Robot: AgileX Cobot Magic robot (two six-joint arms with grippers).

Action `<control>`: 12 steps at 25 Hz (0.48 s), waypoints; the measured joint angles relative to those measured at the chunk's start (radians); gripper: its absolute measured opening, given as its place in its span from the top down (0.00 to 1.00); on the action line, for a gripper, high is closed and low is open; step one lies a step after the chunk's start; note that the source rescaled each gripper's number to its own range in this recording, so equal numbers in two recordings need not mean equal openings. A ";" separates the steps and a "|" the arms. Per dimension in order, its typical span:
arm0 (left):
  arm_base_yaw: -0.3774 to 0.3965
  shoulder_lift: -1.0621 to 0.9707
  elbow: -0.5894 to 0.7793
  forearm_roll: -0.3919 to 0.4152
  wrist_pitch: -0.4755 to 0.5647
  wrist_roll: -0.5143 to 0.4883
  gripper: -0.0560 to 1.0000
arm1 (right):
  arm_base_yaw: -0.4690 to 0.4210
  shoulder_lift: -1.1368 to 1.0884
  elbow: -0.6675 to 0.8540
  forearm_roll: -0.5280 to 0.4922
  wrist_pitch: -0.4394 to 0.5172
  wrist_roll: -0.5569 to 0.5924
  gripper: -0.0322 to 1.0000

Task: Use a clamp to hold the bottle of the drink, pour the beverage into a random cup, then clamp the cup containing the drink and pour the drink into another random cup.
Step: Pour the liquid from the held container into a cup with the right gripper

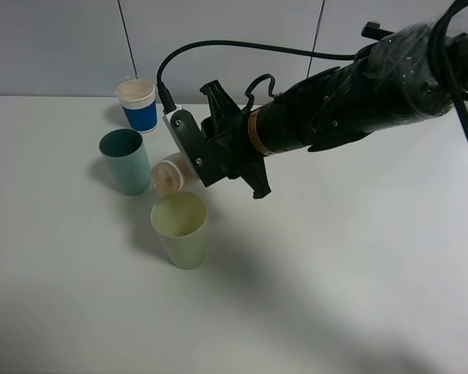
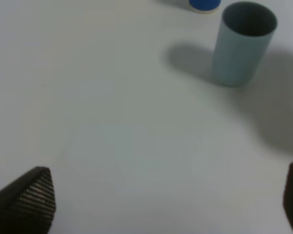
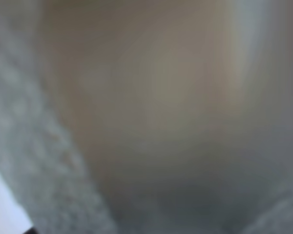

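My right gripper (image 1: pixel 189 161) reaches across from the right and is shut on the bottle of the drink (image 1: pixel 171 173). The bottle lies tipped on its side, its neck pointing left and down above the far rim of the pale yellow-green cup (image 1: pixel 180 229). Peach-tan beverage (image 1: pixel 164 179) shows at the neck. No liquid is discernible inside that cup. The right wrist view is filled by a blurred tan bottle (image 3: pixel 146 97). The teal cup (image 1: pixel 126 160) (image 2: pixel 243 43) stands upright just left of the bottle. My left gripper (image 2: pixel 161 204) is open over bare table, with nothing between its fingertips (image 2: pixel 27 200).
A blue cup with a white rim (image 1: pixel 138 105) (image 2: pixel 204 5) stands behind the teal cup, near the back wall. The white table (image 1: pixel 335 273) stretches to the right and front. A black cable (image 1: pixel 242 48) arcs above the right arm.
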 joint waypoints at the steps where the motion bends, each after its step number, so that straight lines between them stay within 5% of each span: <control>1: 0.000 0.000 0.000 0.000 0.000 0.000 0.05 | 0.000 0.000 0.000 0.000 0.000 -0.004 0.94; 12: 0.000 0.000 0.000 0.000 0.000 0.000 0.05 | 0.000 0.000 0.000 0.000 0.000 -0.096 0.94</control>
